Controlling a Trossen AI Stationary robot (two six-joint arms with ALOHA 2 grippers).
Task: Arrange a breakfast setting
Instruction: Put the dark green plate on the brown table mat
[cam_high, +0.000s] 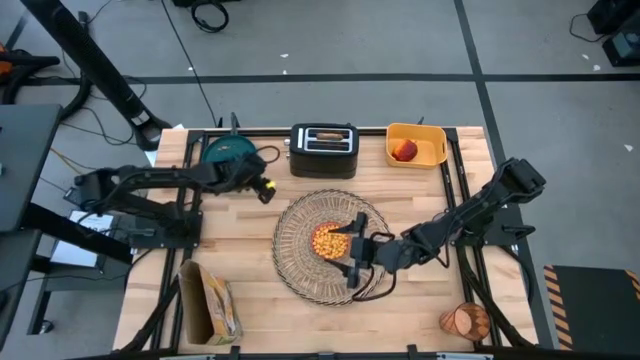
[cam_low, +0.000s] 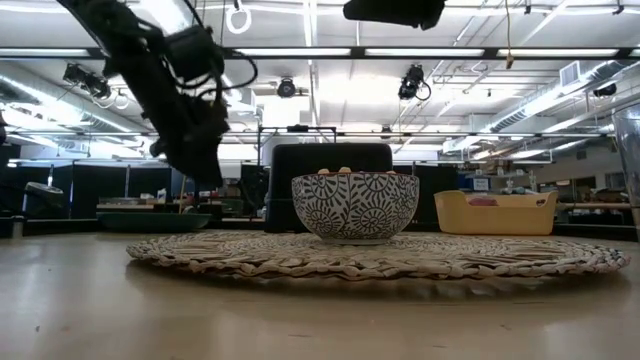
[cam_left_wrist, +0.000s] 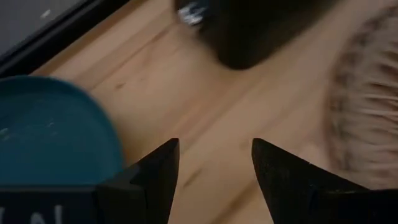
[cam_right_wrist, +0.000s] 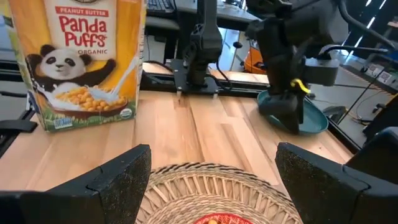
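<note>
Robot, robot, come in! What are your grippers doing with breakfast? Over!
Left gripper open, empty, beside teal plate. Right gripper open at cereal bowl on placemat. Toaster stands between plate and placemat.

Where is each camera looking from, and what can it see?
High view: above, straight down; both arms, placemat, toaster.
Low view: table height, facing the bowl; an arm hangs upper left.
Left wrist view: left gripper, open, over wood beside the teal plate.
Right wrist view: right gripper, open, facing the cereal box.
All show the placemat.
</note>
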